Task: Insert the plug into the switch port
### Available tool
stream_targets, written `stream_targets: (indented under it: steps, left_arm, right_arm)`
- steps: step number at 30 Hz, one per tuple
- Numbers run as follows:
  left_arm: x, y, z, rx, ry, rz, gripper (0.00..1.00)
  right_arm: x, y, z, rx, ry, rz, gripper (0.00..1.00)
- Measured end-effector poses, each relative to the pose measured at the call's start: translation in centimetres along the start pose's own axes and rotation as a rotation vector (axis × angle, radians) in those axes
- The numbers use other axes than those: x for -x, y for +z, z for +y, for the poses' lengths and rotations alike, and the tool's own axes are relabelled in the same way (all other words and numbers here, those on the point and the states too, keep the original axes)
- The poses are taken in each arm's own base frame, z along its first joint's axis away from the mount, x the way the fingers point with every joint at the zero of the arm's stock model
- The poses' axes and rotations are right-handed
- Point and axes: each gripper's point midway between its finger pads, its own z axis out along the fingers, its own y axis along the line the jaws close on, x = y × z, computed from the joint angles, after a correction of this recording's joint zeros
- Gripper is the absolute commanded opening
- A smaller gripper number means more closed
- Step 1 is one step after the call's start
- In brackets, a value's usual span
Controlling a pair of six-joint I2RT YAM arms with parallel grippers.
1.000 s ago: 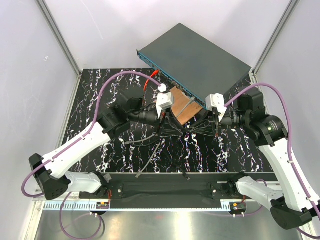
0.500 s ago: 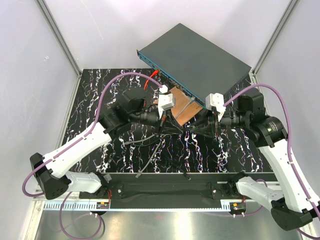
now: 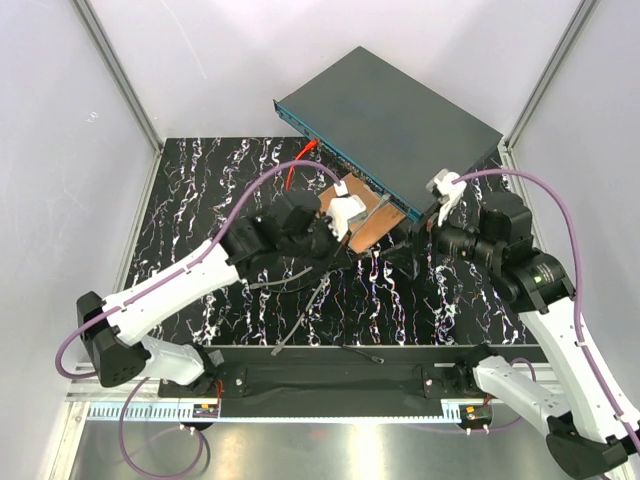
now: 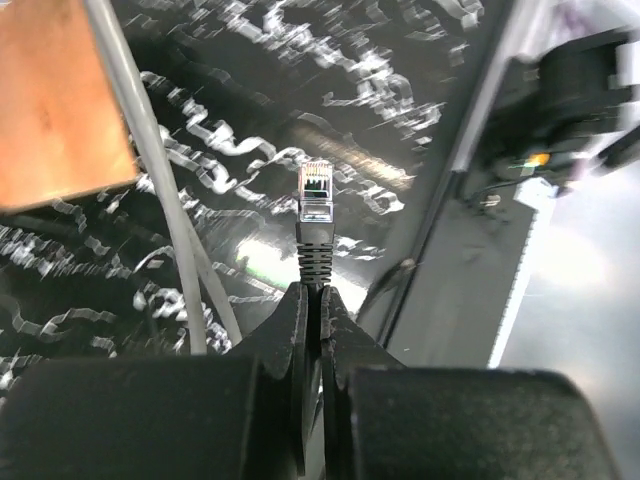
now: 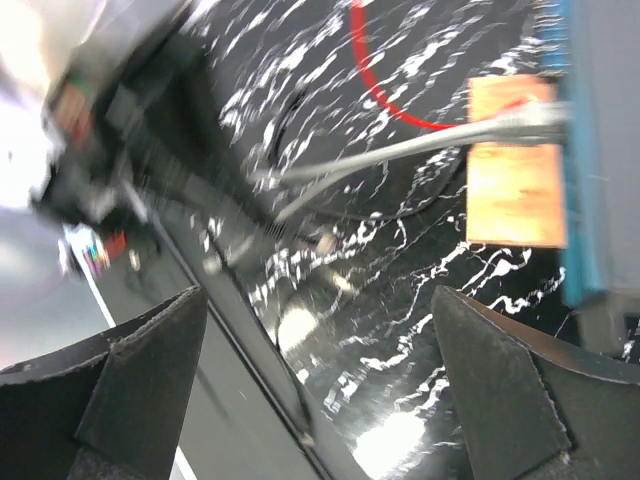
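Observation:
The switch (image 3: 400,120) is a flat dark grey box at the back, its blue-teal socket face (image 3: 345,160) turned toward the arms. My left gripper (image 4: 312,290) is shut on the dark ribbed boot of the plug (image 4: 315,195). The plug's clear tip sticks out ahead of the fingers, above the marbled table and well short of the switch. From above, the left gripper (image 3: 358,248) sits just in front of the copper plate (image 3: 362,215). My right gripper (image 5: 320,350) is open and holds nothing. It hangs near the switch's right corner, whose blue face (image 5: 578,200) shows at that view's edge.
A grey cable (image 5: 400,150) runs into a socket on the switch, and a red cable (image 5: 380,90) curls on the table beside it. The copper plate (image 5: 515,170) lies against the switch's front. Loose grey cables (image 3: 305,310) trail toward the near edge rail (image 3: 320,375).
The two grippers met in front of the copper plate. My left gripper shut on the plug and swung down. My right gripper opened wide and pulled back to the right.

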Motion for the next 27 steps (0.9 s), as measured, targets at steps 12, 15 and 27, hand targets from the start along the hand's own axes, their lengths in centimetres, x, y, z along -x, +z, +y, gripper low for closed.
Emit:
stream_targets:
  steps: [12, 15, 27]
  left_arm:
    - [5.7, 1.4, 0.1, 0.228, -0.064, -0.09, 0.0]
    - [6.5, 2.9, 0.7, 0.254, -0.08, -0.085, 0.0]
    - [6.0, 5.9, 2.7, 0.327, -0.082, -0.04, 0.0]
  right_arm:
    - [3.5, -3.0, -10.2, -0.391, 0.569, -0.181, 1.0]
    - [3.2, -2.8, -11.4, -0.366, 0.663, -0.173, 0.99]
    - [2.1, -2.9, -15.2, -0.325, 0.847, -0.183, 1.0]
